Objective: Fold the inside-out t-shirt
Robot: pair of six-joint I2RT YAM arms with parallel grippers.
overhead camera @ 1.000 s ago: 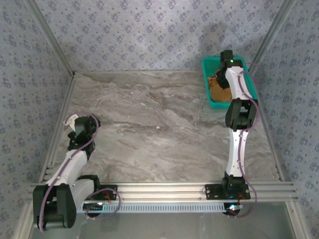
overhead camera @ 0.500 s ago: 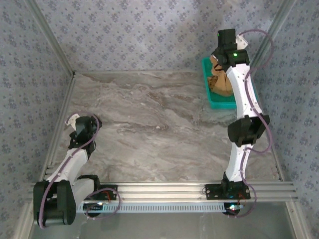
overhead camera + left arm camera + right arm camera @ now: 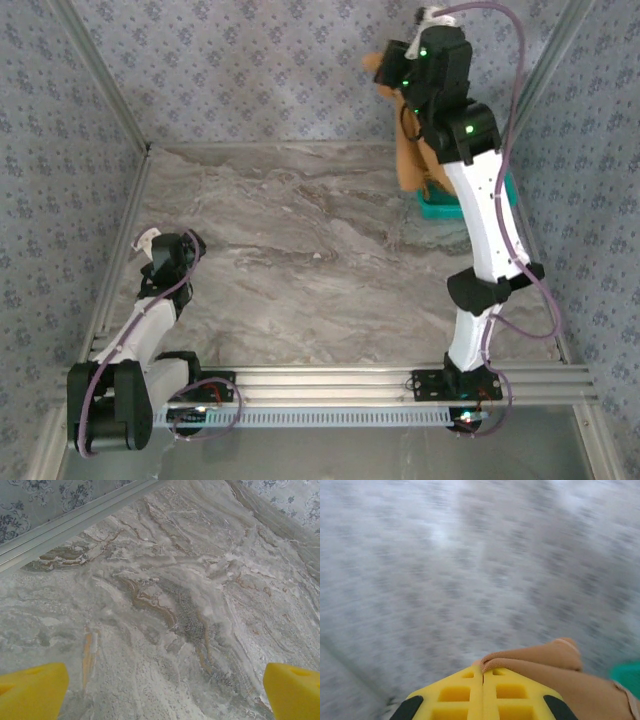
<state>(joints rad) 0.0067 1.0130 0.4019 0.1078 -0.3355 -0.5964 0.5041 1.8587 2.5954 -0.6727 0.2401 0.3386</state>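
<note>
while the right arm (image 3: 480,190) stands stretched high over the far right corner, the right gripper (image 3: 483,672) has its yellow fingers pressed flat together on a fold of the inside-out t-shirt (image 3: 408,150), with tan cloth bunching out from between them toward the right. seen from above, the shirt hangs from that pinch as a long limp strip in front of the patterned wall (image 3: 250,70), its lower end coming down to the teal basket (image 3: 447,208) at the far right of the marble table (image 3: 300,250); the arm covers the spot where cloth and basket meet, so contact cannot be told. the right wrist's view is blurred beyond the fingers. the left gripper (image 3: 165,692) sits low near the table's left side, close to the metal rail (image 3: 75,522), jaws spread wide apart over bare marble.
</note>
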